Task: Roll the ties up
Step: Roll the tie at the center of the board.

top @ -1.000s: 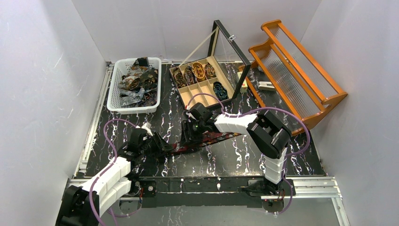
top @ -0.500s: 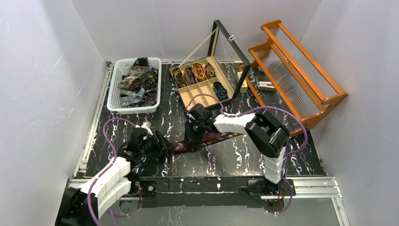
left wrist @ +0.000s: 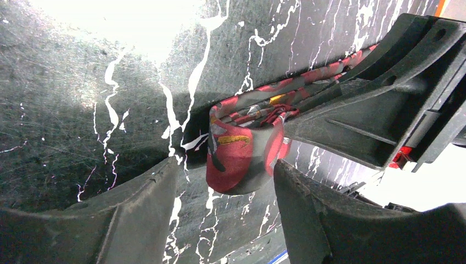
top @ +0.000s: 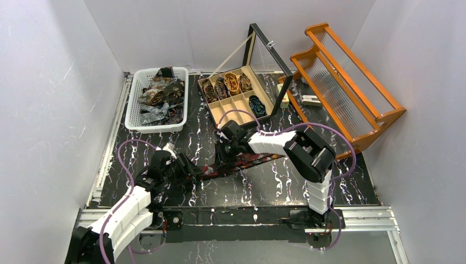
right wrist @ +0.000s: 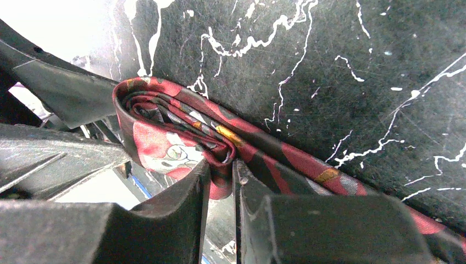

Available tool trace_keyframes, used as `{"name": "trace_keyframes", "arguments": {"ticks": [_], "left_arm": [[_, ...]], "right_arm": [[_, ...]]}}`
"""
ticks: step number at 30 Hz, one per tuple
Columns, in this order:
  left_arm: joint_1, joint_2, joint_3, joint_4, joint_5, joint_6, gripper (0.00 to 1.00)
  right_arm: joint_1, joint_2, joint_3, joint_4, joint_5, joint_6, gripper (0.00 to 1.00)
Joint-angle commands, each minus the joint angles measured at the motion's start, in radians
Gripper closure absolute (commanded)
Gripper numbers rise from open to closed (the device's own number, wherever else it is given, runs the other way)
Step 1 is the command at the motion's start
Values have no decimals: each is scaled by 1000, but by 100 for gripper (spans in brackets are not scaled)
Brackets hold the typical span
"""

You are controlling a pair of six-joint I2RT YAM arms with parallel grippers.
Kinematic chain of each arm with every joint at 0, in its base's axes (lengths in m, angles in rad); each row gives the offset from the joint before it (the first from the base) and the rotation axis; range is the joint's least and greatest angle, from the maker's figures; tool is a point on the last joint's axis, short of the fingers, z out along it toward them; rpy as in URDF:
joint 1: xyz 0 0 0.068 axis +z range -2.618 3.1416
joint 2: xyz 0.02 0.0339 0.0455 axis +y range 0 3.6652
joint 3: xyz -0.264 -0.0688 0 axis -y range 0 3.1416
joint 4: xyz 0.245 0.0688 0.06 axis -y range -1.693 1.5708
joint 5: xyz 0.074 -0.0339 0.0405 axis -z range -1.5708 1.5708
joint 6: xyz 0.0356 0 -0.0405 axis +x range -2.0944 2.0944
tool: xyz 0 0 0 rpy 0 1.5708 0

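red tie (top: 264, 159) lengthwise left-right, coil (right wrist: 176, 137) leftward, right pincer (right wrist: 221, 168) pinching it, left pincer (left wrist: 222, 170) released

Overhead view: bright, even light, white walls (top: 49, 110) clean, shadows faint. Both wrist views: blown-out white glare upper left, washing over the tabletop (left wrist: 66, 110). Fingers (right wrist: 159, 220) of the right pincer (right wrist: 221, 168) loom dark, soft-edged, close.
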Motion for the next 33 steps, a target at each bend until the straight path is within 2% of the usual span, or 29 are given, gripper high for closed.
{"name": "trace_keyframes", "arguments": {"ticks": [1,10,25,29,33], "left_arm": [[-2,37,1,27,1,11,40],[-2,71,-47,176,78,11,44],[-3,161,-52,258,130,38,54],[-2,189,-50,292,142,34,61],[-3,186,-37,274,107,4,71]], "right_arm": [[-10,52,3,-50,31,-49,71],[-42,70,-13,-21,-44,-60,69],[-61,92,-7,-24,-84,-68,67],[-61,90,1,-28,-93,-69,66],[-61,51,-2,-1,-111,-90,60]]}}
